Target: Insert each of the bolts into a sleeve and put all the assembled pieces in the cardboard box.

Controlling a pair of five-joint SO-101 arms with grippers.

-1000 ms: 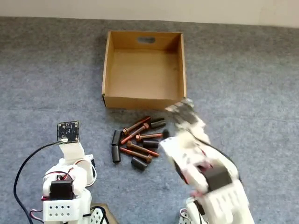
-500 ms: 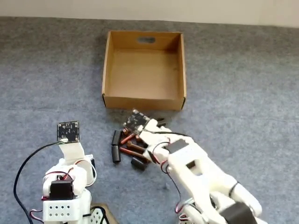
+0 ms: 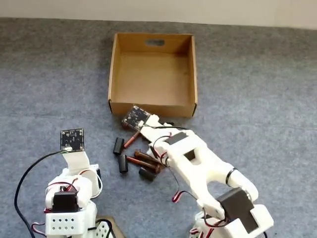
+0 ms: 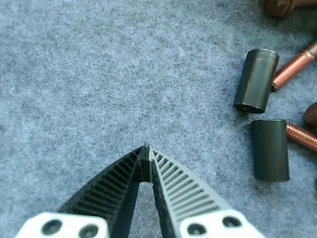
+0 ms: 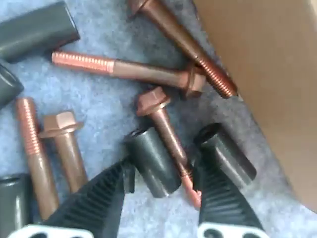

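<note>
Copper bolts [image 3: 144,157] and black sleeves [image 3: 119,146] lie in a loose pile on the grey carpet, just in front of the cardboard box [image 3: 115,63]. My right arm [image 3: 185,158] stretches over the pile's far side. Its gripper [image 5: 163,171] is open, low over the carpet, with a black sleeve [image 5: 153,161] lying between the fingers and a bolt [image 5: 166,126] touching that sleeve. A second sleeve [image 5: 225,154] lies just outside one finger. My left gripper [image 4: 145,161] is shut on nothing, over bare carpet, apart from two sleeves [image 4: 256,80] [image 4: 270,148].
The box's front wall [image 5: 267,64] stands close beside the right gripper. More bolts [image 5: 124,69] and a sleeve [image 5: 37,29] lie beyond it. The left arm's base [image 3: 67,203] sits folded at the near left.
My right arm has swung left and forward from beside the pile to over it, covering the pile's far part. The left arm has stayed still.
</note>
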